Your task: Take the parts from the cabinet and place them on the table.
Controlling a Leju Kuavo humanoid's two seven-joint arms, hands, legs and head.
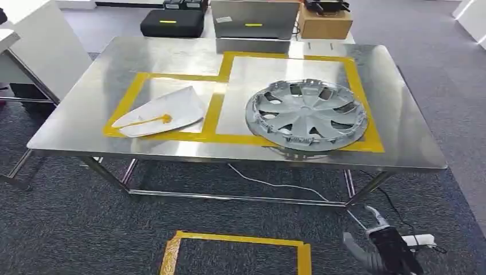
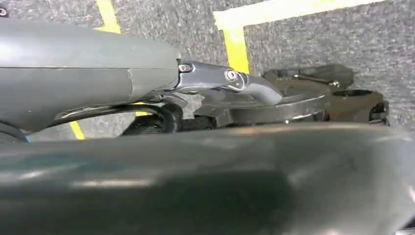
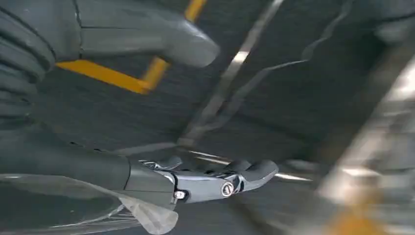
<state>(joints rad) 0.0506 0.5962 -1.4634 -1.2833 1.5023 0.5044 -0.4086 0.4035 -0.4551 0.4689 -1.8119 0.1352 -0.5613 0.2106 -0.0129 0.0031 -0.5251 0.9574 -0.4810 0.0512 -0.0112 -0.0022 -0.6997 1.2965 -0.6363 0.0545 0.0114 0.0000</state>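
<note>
Steel table (image 1: pixel 172 54): hubcap (image 1: pixel 307 114) & white panel (image 1: pixel 160 112) in taped boxes.

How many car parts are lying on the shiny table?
2. The silver hubcap lies in the bigger yellow-taped box toward the robot's right, its near edge over the tape. The white panel with an orange streak lies in the smaller box to its left. Nothing seems hidden.

Grey carpet (image 1: pixel 69 206) covers the floor. A yellow tape rectangle (image 1: pixel 238 252) is marked on it at bottom centre. At the top of the frame stand a black case (image 1: pixel 172 23), a grey box (image 1: pixel 255 18) and a cardboard box (image 1: pixel 325 24). A white power strip (image 1: pixel 420 238) lies at lower right.
</note>
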